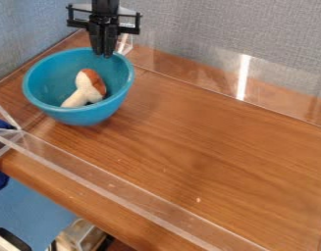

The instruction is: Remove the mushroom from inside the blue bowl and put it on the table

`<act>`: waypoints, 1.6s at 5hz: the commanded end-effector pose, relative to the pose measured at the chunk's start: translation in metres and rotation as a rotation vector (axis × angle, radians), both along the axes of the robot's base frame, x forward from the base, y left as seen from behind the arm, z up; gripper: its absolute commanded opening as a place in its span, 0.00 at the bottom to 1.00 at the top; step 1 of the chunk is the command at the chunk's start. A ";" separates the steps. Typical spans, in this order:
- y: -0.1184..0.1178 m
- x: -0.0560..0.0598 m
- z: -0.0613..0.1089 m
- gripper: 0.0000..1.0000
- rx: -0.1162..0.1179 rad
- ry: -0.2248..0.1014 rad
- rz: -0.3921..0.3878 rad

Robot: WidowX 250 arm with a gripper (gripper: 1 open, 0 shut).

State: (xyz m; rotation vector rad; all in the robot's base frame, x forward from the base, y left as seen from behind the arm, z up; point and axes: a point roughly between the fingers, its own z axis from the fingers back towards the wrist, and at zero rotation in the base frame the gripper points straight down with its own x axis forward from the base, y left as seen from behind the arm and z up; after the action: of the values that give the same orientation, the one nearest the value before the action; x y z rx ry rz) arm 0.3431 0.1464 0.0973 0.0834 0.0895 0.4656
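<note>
The mushroom [88, 87], with an orange-brown cap and a cream stem, lies on its side inside the blue bowl [51, 103] at the table's far left. My gripper [106, 49] hangs pointing down over the bowl's far rim, above and behind the mushroom and not touching it. Its dark fingers [100, 39] look narrow and close together, and the gap between them is too small to make out. Nothing shows between them.
The reddish-brown wooden table [215, 127] is ringed by low clear acrylic walls [110, 186], with a taller clear panel [274, 83] at the back right. A grey fabric wall stands behind. The bowl sits close to the left wall.
</note>
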 end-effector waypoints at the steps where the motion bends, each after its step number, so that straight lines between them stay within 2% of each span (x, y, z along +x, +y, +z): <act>1: 0.012 -0.001 0.006 0.00 0.047 -0.023 0.008; 2: 0.017 -0.003 0.000 0.00 0.071 -0.014 0.010; 3: 0.023 -0.006 -0.006 1.00 0.092 -0.011 0.011; 4: 0.032 -0.008 -0.013 0.00 0.114 -0.006 0.016; 5: 0.034 -0.010 -0.016 0.00 0.133 -0.003 0.015; 6: 0.032 -0.012 -0.016 1.00 0.144 -0.003 0.006; 7: 0.029 -0.014 -0.016 0.00 0.151 -0.003 -0.001; 8: 0.027 -0.015 -0.016 0.00 0.157 -0.005 -0.008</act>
State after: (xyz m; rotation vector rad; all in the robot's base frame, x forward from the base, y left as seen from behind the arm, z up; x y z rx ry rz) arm 0.3234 0.1742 0.0569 0.2233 0.1148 0.4641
